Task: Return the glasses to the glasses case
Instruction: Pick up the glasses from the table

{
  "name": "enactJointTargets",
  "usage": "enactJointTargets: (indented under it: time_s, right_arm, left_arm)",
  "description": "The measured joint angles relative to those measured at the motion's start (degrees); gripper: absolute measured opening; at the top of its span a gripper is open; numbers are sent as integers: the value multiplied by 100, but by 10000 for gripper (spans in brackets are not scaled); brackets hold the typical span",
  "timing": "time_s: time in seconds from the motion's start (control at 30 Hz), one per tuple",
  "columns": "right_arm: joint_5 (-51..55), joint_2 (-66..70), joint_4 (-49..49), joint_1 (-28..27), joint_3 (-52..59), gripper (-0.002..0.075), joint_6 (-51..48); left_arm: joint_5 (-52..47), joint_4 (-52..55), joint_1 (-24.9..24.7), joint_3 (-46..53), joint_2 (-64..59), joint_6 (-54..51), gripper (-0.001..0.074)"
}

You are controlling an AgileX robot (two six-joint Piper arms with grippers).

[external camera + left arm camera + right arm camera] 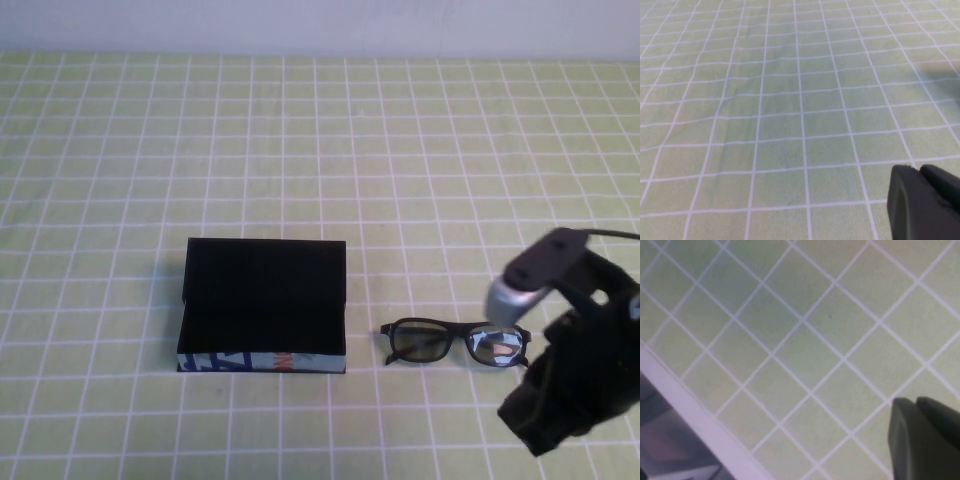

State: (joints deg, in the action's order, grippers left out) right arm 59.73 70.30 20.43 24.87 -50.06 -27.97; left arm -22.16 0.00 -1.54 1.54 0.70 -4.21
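Glasses [455,343] lie on the counter [400,150] just right of the open glasses case [264,305] — lid up, ready to receive; right gripper [560,395] beside them, left gripper [925,205] elsewhere; fingers' state — shut.

Open glasses case [264,305] and glasses [455,342] lie apart on the table [320,140]; right hand [925,440] near the glasses, left hand [922,202] over bare cloth.

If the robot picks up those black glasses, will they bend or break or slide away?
The glasses look like thin plastic with tinted lenses, so probably light and a bit fragile if squeezed hard. They sit flat on the checked cloth, unlikely to roll, though a push might slide them. The right pincer is nearest, just beside them; the left pincer is elsewhere over bare cloth.
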Motion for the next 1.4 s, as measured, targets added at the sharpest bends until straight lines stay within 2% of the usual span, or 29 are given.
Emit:
enactJointTargets:
  time_s: [0.1, 0.2, 0.37, 0.43, 0.5, 0.6, 0.73, 0.8, 1.17, 1.4]
  right_arm:
    - [0, 694, -577, 391, -582, -11, -25]
    - [48, 1330, -847, 453, -1056, -11, -273]
    - [-59, 2061, -943, 420, -1629, -10, -1683]
    - [-144, 2302, -943, 316, -1787, 13, -2456]
    - [-181, 2511, -965, 203, -1901, 60, -3081]
    - [-204, 2771, -1057, 40, -2072, 185, -3762]
    - [-228, 3101, -1339, -105, -2347, 362, -4002]
    - [-228, 3242, -1399, -129, -2454, 398, -4045]
    - [-21, 4023, -1297, -129, -3192, 407, -4173]
    - [62, 4264, -1295, -129, -3230, 407, -4173]
  left_arm:
    - [0, 0, 0, 0, 0, 0, -2]
    - [0, 0, 0, 0, 0, 0, -2]
    - [0, 0, 0, 0, 0, 0, -2]
    - [0, 0, 0, 0, 0, 0, -2]
    - [0, 0, 0, 0, 0, 0, -2]
    - [0, 0, 0, 0, 0, 0, -2]
    - [0, 0, 0, 0, 0, 0, -2]
    - [0, 0, 0, 0, 0, 0, -2]
    - [0, 0, 0, 0, 0, 0, -2]
    - [0, 0, 0, 0, 0, 0, -2]
